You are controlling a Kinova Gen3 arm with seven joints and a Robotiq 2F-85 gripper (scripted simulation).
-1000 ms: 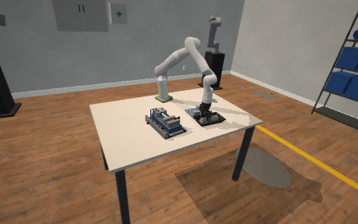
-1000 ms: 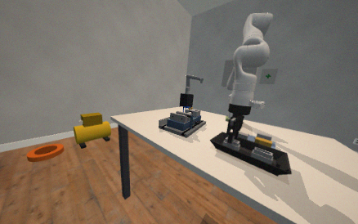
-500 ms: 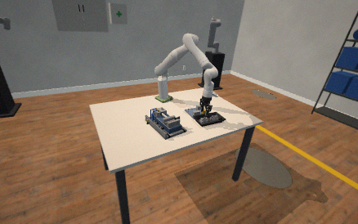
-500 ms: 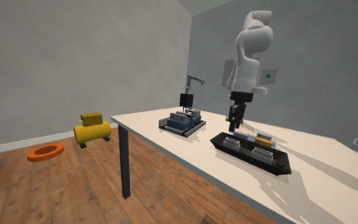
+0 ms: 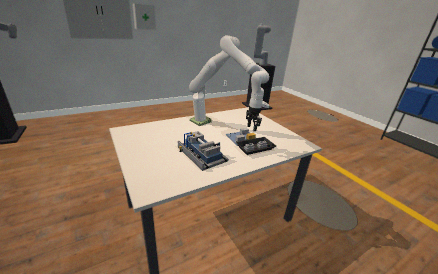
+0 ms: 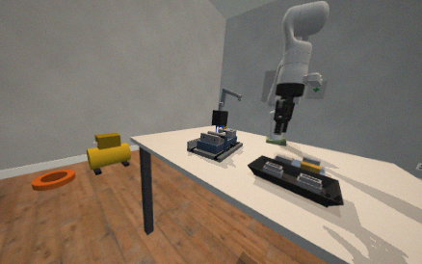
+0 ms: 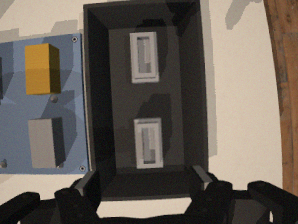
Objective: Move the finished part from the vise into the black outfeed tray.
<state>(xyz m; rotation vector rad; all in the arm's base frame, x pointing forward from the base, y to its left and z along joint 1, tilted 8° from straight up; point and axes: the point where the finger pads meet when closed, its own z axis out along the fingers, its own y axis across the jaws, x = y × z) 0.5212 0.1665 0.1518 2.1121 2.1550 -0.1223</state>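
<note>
We are looking at a white table (image 5: 150, 165) carrying a blue machine vise (image 5: 202, 149) and the black outfeed tray (image 7: 193, 96). The Kinova arm (image 5: 235, 50) is hanging above the tray. The gripper (image 5: 252, 121) is standing open with nothing between its fingers. In the wrist view, two grey pocketed blocks are lying in the tray: the nearer block (image 7: 148, 143) and the farther block (image 7: 144, 56), well apart, both flat. We are judging the finished part as already placed and the task as nearly done.

Risks we are flagging:
- A descent from here could clip the tray wall or nudge the nearer block, since the fingers are sitting right over that end of the tray.
- A sideways sweep could catch the blue fixture plate (image 7: 67, 149) with its yellow block (image 7: 40, 70) and grey blank (image 7: 43, 143), just beside the tray.
- We cannot tell whether the vise is empty; the views are too small.

Writing: we are reading no text or brand. The only mark is a green cross on a wall box (image 5: 145, 17).
</note>
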